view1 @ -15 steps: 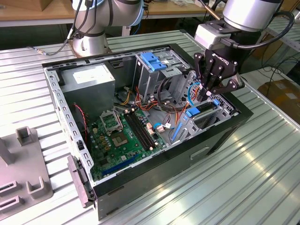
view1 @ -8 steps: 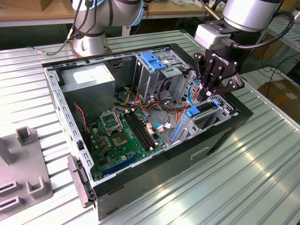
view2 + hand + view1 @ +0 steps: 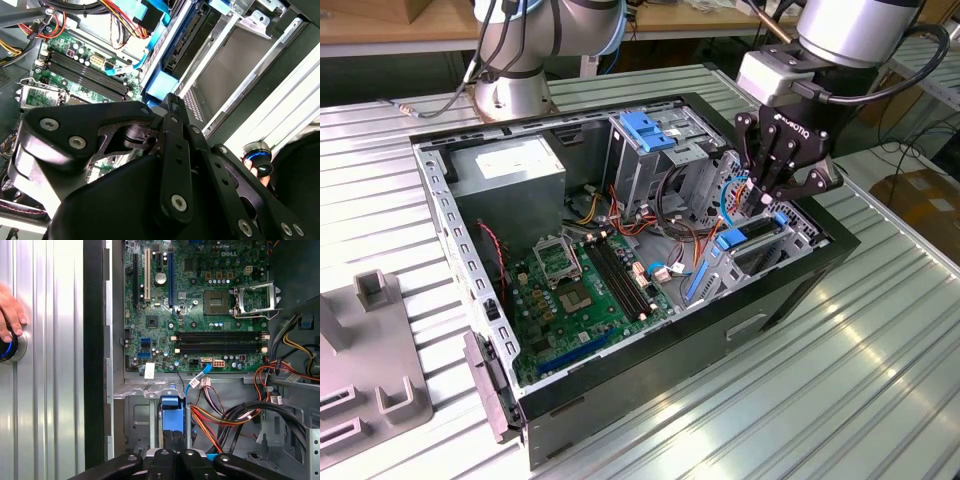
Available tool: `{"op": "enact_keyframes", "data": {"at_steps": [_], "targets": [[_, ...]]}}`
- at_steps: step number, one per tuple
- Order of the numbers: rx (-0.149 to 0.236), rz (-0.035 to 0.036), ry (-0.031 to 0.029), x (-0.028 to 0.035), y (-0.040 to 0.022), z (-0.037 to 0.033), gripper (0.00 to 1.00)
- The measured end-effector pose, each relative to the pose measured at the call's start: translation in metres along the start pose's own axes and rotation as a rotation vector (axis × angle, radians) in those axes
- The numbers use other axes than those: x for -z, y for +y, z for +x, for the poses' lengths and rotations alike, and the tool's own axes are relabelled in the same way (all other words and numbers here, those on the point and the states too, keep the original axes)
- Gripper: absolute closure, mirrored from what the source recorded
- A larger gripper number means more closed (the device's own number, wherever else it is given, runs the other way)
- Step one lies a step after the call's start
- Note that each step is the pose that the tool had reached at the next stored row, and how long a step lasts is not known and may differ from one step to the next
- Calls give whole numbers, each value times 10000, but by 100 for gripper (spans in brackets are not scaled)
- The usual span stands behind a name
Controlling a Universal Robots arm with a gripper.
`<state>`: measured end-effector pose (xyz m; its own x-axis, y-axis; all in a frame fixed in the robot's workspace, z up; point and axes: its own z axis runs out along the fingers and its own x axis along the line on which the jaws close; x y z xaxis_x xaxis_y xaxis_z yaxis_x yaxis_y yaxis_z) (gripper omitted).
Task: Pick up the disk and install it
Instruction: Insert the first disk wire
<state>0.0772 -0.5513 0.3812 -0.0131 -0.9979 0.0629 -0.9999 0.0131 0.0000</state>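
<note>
The disk (image 3: 744, 240), grey metal in a bright blue carrier, sits on edge in the lower drive bay at the front corner of the open computer case (image 3: 790, 290), on the exterior view's right. My gripper (image 3: 763, 203) reaches down into that bay from above. In the first wrist view its fingers (image 3: 162, 456) are drawn together on the carrier's blue end (image 3: 170, 412). In the second wrist view the gripper (image 3: 170, 102) stands over the blue frame, and the disk's dark side (image 3: 185, 47) lies along the bay rail.
Green motherboard (image 3: 585, 285), power supply (image 3: 510, 170) and a tall drive cage with a blue latch (image 3: 645, 130) fill the case. Loose cables (image 3: 225, 415) run beside the bay. A hand (image 3: 10, 310) rests on a blue-ringed button (image 3: 7, 347) outside the case. Grey fixtures (image 3: 370, 380) stand left.
</note>
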Motion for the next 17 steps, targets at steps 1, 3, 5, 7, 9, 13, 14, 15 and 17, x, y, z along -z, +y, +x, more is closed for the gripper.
{"op": "enact_keyframes", "data": {"at_steps": [1,3,5,7,9,13,14,15,17], "targets": [[0,0,-1,0,-15,0,89],[0,0,-1,0,-42,-1,89],[0,0,0,0,-70,-1,89],[1,0,0,-1,-100,-2,89],[1,0,4,0,-131,-2,89],[0,0,9,-2,-283,-4,89],[1,1,11,-3,-313,-4,89],[0,0,12,-3,-344,-5,89],[1,1,12,-5,-432,-6,89]]}}
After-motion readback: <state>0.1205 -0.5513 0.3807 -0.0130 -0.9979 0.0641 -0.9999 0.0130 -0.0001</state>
